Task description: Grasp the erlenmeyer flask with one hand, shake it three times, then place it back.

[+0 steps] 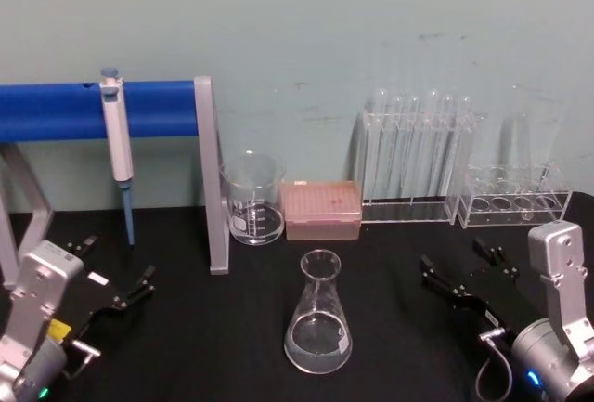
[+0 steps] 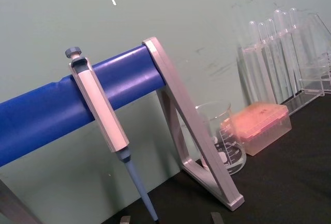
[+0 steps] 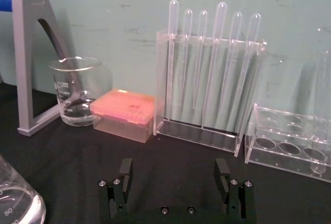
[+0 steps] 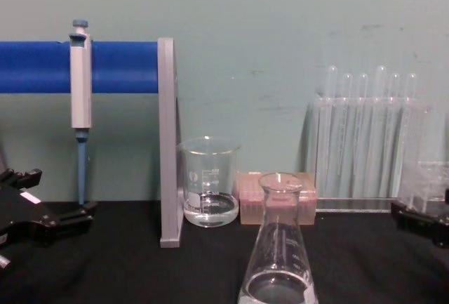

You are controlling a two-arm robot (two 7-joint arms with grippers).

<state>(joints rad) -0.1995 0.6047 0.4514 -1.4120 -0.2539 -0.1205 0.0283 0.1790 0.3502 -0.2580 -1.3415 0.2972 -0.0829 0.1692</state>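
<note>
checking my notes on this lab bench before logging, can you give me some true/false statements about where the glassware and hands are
1. The erlenmeyer flask stands upright on the black table, free of both hands. True.
2. The right hand is clamped on the flask's neck. False: it sits open, off to the flask's right, holding nothing.
3. The beaker stands beside the pink tip box, behind the flask. True.
4. The pipette lies flat on the table. False: it hangs upright from the blue bar.
5. The left hand holds the beaker. False: it is open, near the table's left edge.
</note>
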